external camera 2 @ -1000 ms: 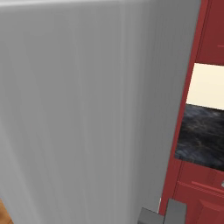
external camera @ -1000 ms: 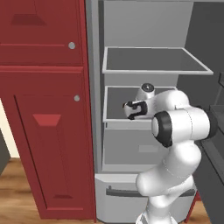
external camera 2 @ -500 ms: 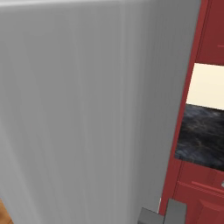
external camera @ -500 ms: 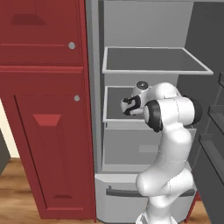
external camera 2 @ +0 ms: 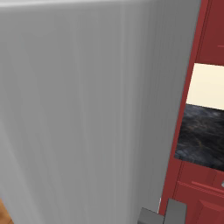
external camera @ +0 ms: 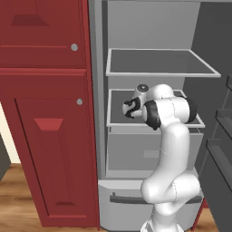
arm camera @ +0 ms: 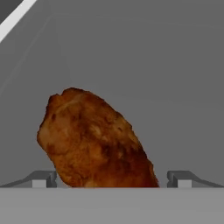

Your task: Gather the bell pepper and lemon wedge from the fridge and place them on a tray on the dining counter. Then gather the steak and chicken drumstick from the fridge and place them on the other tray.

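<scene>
A browned chicken drumstick (arm camera: pixel 94 140) lies on the grey fridge shelf, close in front of the hand. My gripper (arm camera: pixel 111 179) is open, its two fingertips (arm camera: pixel 43 178) standing wide on either side of the drumstick's near end, and I cannot tell whether they touch it. From the left base view, the gripper (external camera: pixel 129 108) reaches into the middle shelf (external camera: pixel 118 121) of the open fridge, at its left side. The bell pepper, lemon wedge, steak and trays are out of view.
An upper glass shelf (external camera: pixel 181 72) sits just above the hand. A drawer front (external camera: pixel 136 149) is below. The open fridge door with bins (external camera: pixel 222 136) stands to the right, a red cabinet (external camera: pixel 45 113) to the left. A grey fridge panel (external camera 2: pixel 78 109) is close to the right base camera.
The forearm has swung round toward the fridge and the hand has shifted slightly left and deeper onto the middle shelf. The jaws have stayed open.
</scene>
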